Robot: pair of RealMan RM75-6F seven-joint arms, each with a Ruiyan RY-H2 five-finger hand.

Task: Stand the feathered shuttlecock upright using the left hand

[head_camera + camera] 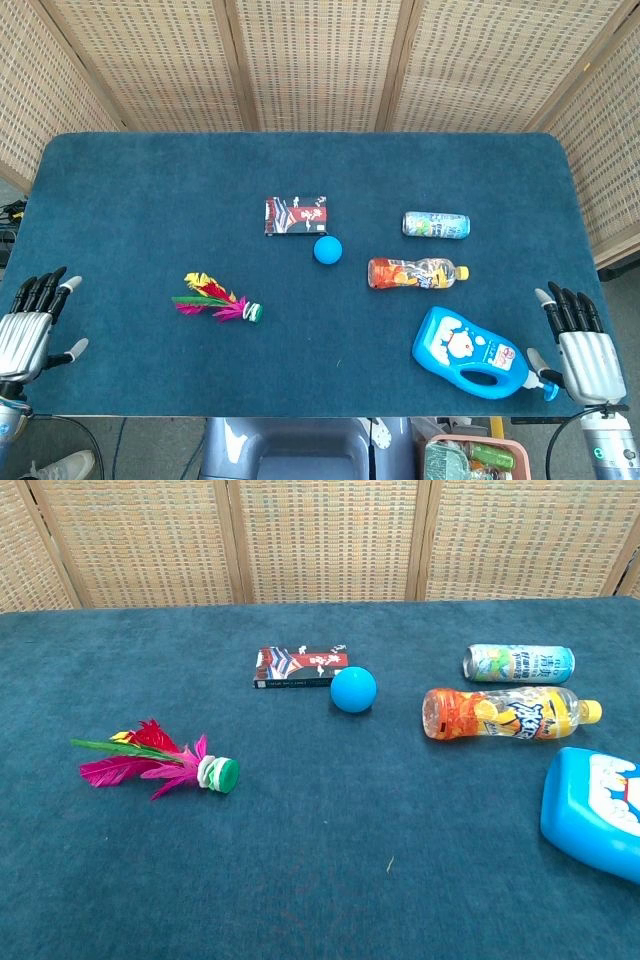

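left hand (28, 325) empty, fingers spread, well off shuttlecock (218, 301); gripping feathers risks crushing them, base tipping over

The feathered shuttlecock (218, 302) lies on its side on the blue table (130, 190), not upright. It sits in the left half of the table, nearer the front edge than the back one and well in from the left edge. Its round green base (226, 773), ringed with white discs, points right toward the table's middle. The feathers (135, 757) fan out to the left: magenta ones low against the cloth, red and yellow above them, and a thin green one reaching furthest left.
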